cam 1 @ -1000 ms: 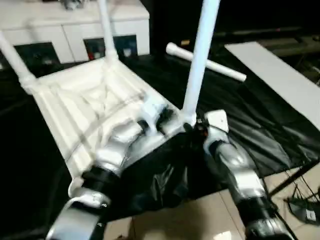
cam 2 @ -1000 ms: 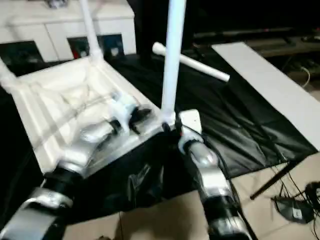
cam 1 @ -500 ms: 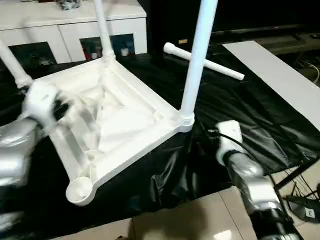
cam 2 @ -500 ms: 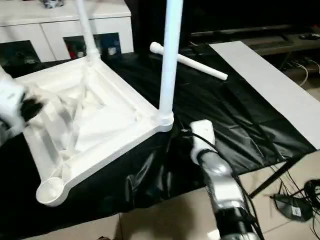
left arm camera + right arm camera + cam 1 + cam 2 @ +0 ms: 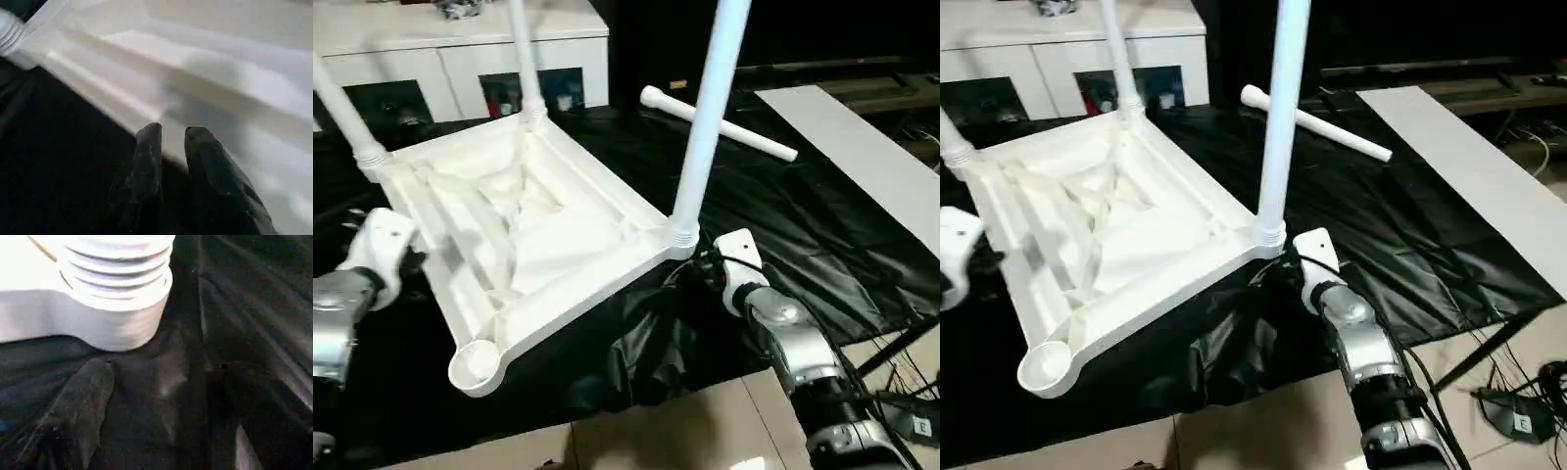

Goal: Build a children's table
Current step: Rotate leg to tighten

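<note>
A crinkled, glossy black plastic sheet (image 5: 822,235) covers the work area and catches soft highlights along its folds. At its near edge lies a floor of pale beige tiles (image 5: 705,431) with thin grout lines. Behind the sheet stands a low white cabinet with dark glass doors (image 5: 460,69), small coloured items dimly visible behind the glass. A long flat white board (image 5: 862,147) lies to the right. Black cables and a thin black stand leg (image 5: 901,343) trail across the tiles at the lower right.

Three upright legs (image 5: 705,117) fence the table top (image 5: 524,220); its near corner socket (image 5: 477,364) stands unobstructed.
</note>
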